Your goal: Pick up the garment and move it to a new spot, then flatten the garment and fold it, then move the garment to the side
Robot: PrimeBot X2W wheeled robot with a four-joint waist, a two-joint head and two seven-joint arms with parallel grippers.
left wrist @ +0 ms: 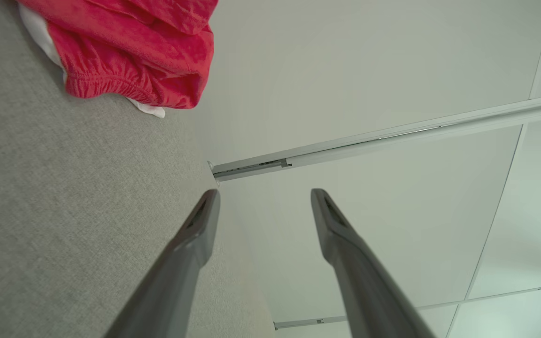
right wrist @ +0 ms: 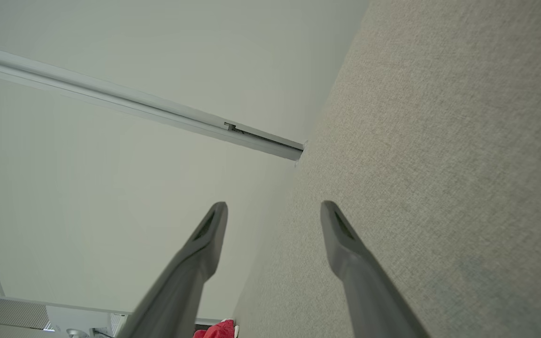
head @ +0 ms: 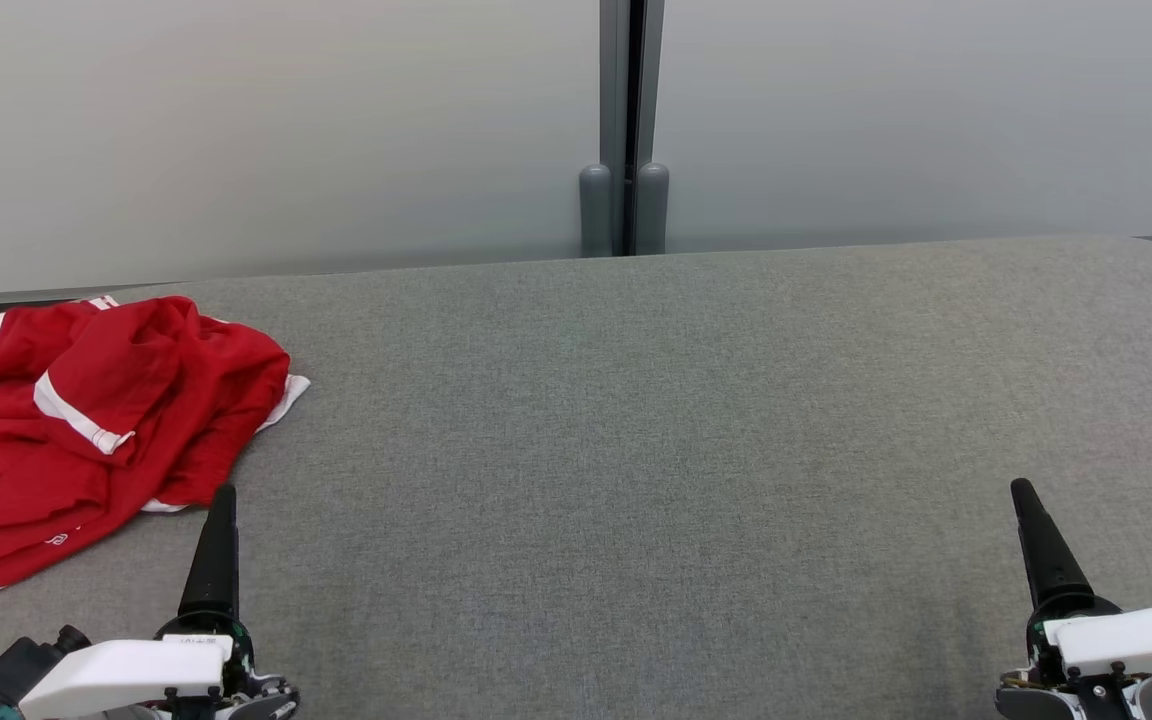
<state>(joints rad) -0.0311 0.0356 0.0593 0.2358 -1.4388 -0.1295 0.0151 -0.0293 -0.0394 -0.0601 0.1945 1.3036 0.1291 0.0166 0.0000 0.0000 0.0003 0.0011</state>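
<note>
Left end effector (left wrist: pixel 265 192) and right end effector (right wrist: pixel 274 204) carry tapered dark fingers (left wrist: pixel 194 241) on white housings (head: pixel 126 672).

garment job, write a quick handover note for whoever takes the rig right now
Left pincer: open, holding nothing, low over the grey table, just short of the garment's near edge.
Right pincer: open, holding nothing, over the table's right side, far from the garment.
Garment: red with white trim, crumpled in a heap at the table's far left, part of it running past the head view's left edge.
Done: nothing yet, judging by how it lies.
Left: pick it up, move it to a new spot, flatten, fold, move it aside.
</note>
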